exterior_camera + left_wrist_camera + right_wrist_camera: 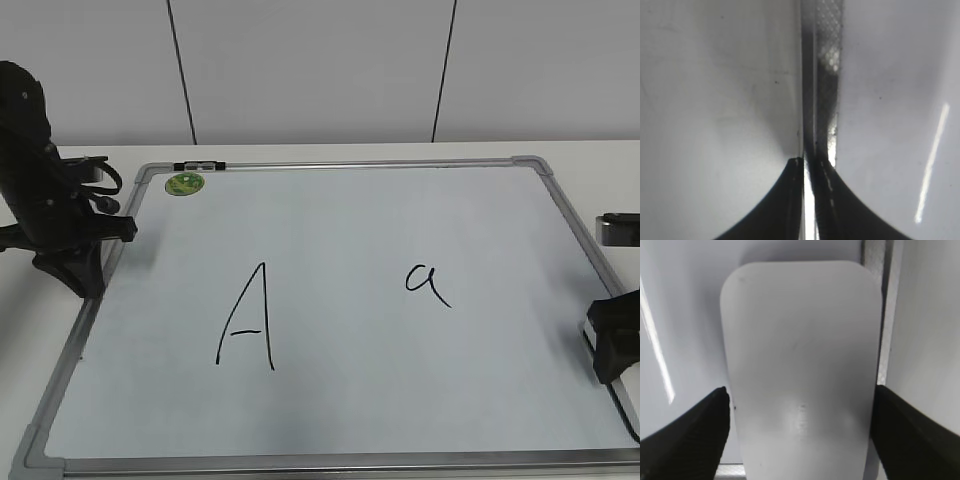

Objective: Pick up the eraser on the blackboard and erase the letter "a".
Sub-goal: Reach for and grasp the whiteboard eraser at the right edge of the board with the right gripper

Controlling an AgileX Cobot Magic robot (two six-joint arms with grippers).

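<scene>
On the white counter (330, 150) lies the board (340, 300), its silver-grey frame running round a white face. Near the far left corner sits a round green magnet (184, 184), with a small dark clip (200, 165) on the frame just beside it. A large capital "A" (246, 318) is drawn left of the middle; the small "a" (427, 283) with its tail is to the right of it, well apart, and both are whole.

At the board's right edge, the right gripper (612, 345) shows only as a dark shape near the frame, partly cut off by the picture's border. Its wrist view looks down on the eraser (801, 365), a white rounded block that fills most of the picture. The right gripper (801, 432) stands wide, one black finger (695, 435) on either side of the eraser, each at or very near its long edge; whether they press on it I cannot tell. The eraser lies beside the frame strip (884, 305), on the board's face.

Over at the left edge, the left arm (45, 190) rests by the frame. In its wrist view the left gripper (806, 167) is narrow, its two dark fingertips (790, 175) nearly meeting, with a strip of the frame (822, 75) running away just beyond them. It holds the frame's edge.
</scene>
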